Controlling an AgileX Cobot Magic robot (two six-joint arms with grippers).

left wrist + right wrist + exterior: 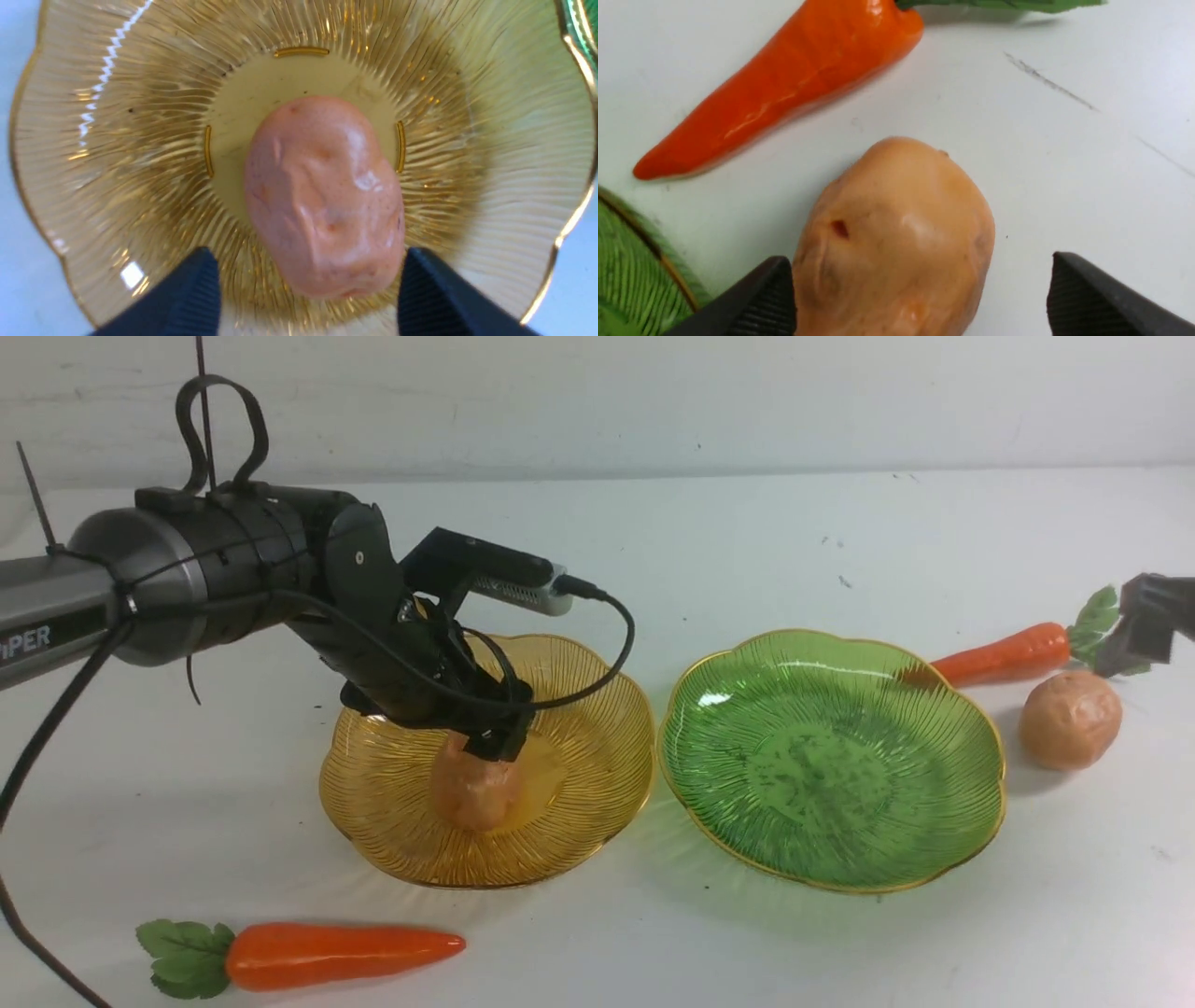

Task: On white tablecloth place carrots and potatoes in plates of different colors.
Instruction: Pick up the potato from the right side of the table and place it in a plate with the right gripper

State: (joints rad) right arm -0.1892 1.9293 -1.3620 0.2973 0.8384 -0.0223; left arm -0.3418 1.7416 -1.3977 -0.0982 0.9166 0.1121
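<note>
Potato (pixel 474 791) roughly upright in amber plate (pixel 588 775), left gripper (pixel 308 254) open around it.
Second potato (pixel 1069 719) on tablecloth (pixel 597 943) right of green plate (pixel 831 761), right gripper (pixel 920 261) open above it; carrot (pixel 1004 655) behind points tip-first at that plate.

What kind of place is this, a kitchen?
Probably a robot practice table in a lab, not a kitchen. The glossy orange plastic carrot and the dimpled tan toy potato are pretend food lying on a plain white tablecloth, and a black robot arm with cables reaches over it.
</note>
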